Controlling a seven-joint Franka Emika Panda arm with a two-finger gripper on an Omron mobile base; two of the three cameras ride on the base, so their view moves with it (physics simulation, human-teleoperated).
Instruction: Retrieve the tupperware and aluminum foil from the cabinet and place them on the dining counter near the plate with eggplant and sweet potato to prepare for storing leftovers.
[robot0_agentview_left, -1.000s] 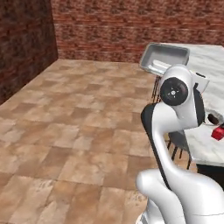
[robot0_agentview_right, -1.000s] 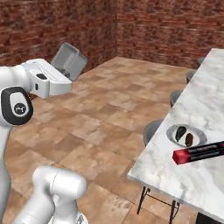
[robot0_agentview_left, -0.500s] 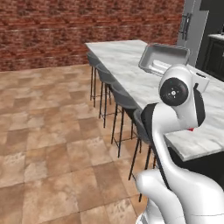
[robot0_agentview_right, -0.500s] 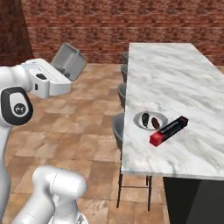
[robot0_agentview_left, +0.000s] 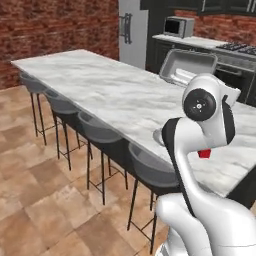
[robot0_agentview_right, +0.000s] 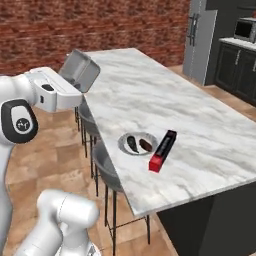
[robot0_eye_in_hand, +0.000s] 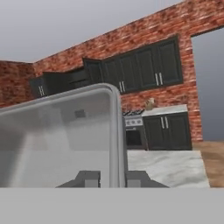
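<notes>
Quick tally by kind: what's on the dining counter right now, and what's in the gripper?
Plate, on counter: 1
Food pieces on plate: 2
Aluminum foil, on counter beside plate: 1
Tupperware, in gripper: 1
Total: 5

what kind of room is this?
A home kitchen, rendered: a long marble dining counter with stools, a fridge and microwave behind, and dark cabinets on brick walls.

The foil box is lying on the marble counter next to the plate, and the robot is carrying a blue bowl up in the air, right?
Not a blue bowl. The gripper is shut on the tupperware, a pale grey see-through container, as the right base view shows. The rest is right: the aluminum foil box lies on the dining counter beside the plate.
</notes>
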